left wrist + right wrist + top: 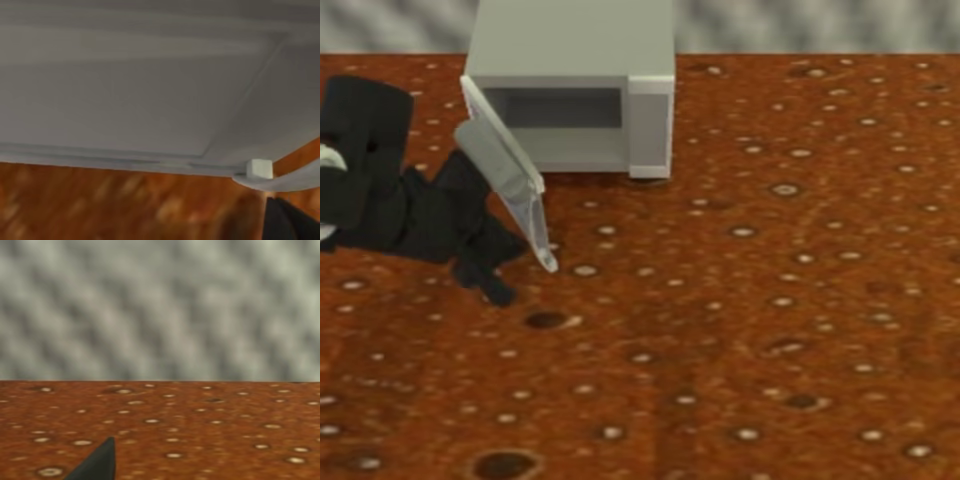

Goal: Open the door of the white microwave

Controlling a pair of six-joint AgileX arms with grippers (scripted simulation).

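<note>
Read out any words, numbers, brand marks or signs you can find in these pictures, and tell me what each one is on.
None: no view shows any writing.
Microwave: plain top, no brand mark.
Control panel: blank grey strip, no digits or symbols.
Door: bare, no label, also in the left wrist view.
Table: only pale spots, no text.

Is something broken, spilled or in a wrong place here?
Nothing stands out. The door hangs open from the white microwave, the left gripper is at its handle edge, and the table shows no spill.
</note>
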